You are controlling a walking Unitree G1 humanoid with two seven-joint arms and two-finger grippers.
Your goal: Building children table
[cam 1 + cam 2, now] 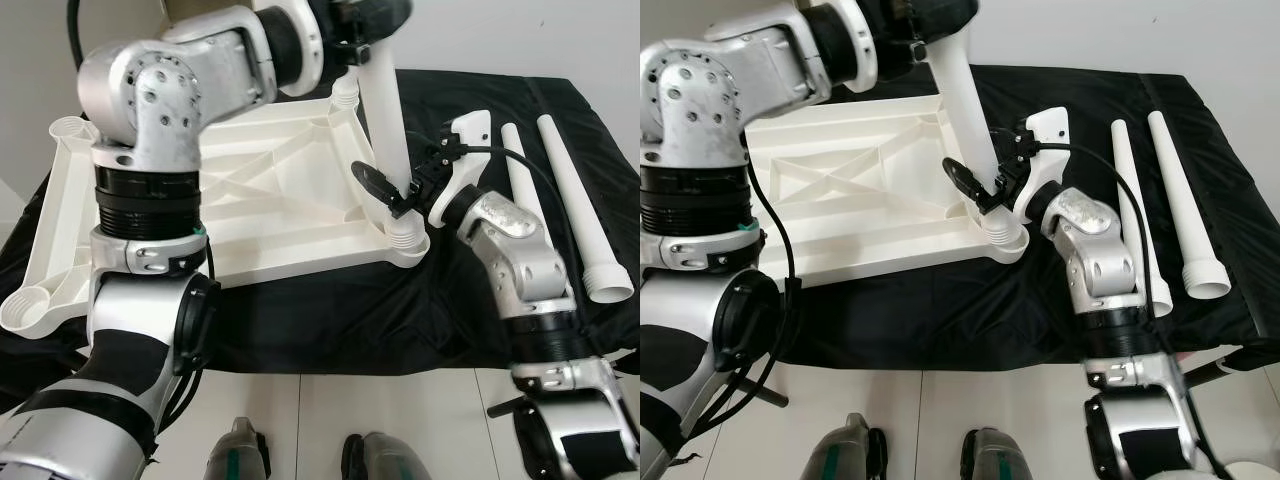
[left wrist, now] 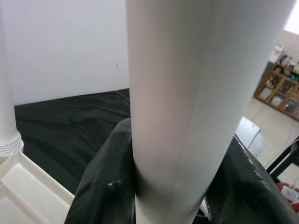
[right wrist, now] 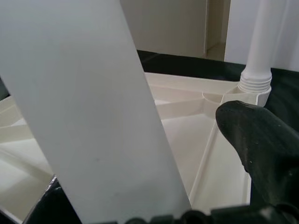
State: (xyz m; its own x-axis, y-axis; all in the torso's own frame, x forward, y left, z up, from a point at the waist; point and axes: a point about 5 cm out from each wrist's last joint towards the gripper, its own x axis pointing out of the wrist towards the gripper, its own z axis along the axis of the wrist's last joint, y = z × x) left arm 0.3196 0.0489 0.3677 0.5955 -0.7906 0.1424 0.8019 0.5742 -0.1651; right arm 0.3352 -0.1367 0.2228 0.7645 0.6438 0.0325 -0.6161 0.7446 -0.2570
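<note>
The white table top (image 1: 260, 180) lies upside down on a black cloth (image 1: 330, 310). A white leg (image 1: 385, 110) stands slightly tilted in its near right corner socket (image 1: 405, 238). My left gripper (image 1: 355, 35) is shut on the leg's upper part, with black fingers (image 2: 103, 177) on both sides of it. My right gripper (image 1: 395, 190) sits around the leg just above the socket and is open: one finger (image 3: 254, 135) stands apart from the leg (image 3: 93, 116). A second leg (image 1: 345, 92) stands in the far right socket.
Two loose white legs (image 1: 520, 180) (image 1: 575, 200) lie side by side on the cloth to the right. The left corner sockets (image 1: 70, 128) (image 1: 25, 305) are empty. My feet (image 1: 240, 455) stand on pale floor at the cloth's near edge.
</note>
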